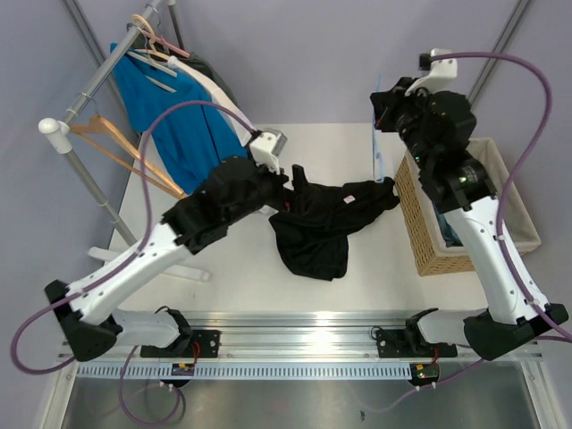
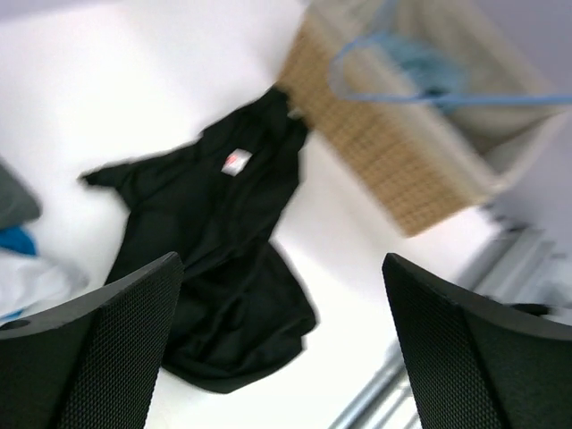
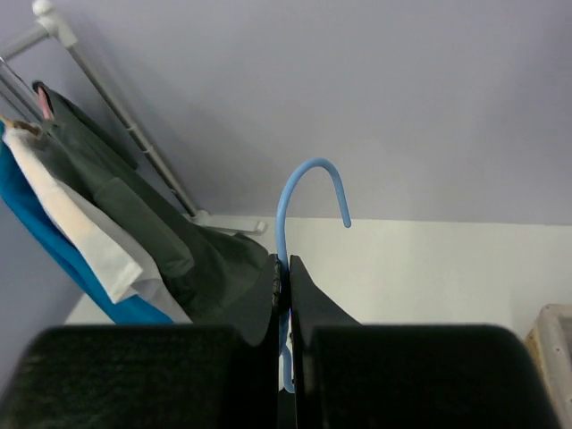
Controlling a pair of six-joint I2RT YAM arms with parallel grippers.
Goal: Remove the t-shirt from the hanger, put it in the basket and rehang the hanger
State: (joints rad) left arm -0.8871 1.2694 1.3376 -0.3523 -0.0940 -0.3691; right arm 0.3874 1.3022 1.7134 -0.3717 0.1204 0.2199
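Note:
The black t-shirt (image 1: pixel 322 219) lies crumpled on the white table (image 1: pixel 232 268), its white neck label (image 2: pixel 236 161) facing up. My left gripper (image 1: pixel 288 183) hovers over the shirt's left end, open wide (image 2: pixel 286 357) with nothing between its fingers (image 2: pixel 98 349). A thin blue hanger (image 1: pixel 379 147) stands upright by the shirt's right end. My right gripper (image 1: pixel 384 112) is shut on its neck (image 3: pixel 288 268), below the hook (image 3: pixel 308 179). I cannot tell whether the shirt's right tip still touches the hanger.
A wicker basket (image 1: pixel 438 223) with a cloth liner stands right of the shirt, beside the right arm. At the back left, a clothes rack (image 1: pixel 98 80) holds a blue shirt (image 1: pixel 179 116), other garments (image 3: pixel 134 223) and wooden hangers (image 1: pixel 116 147).

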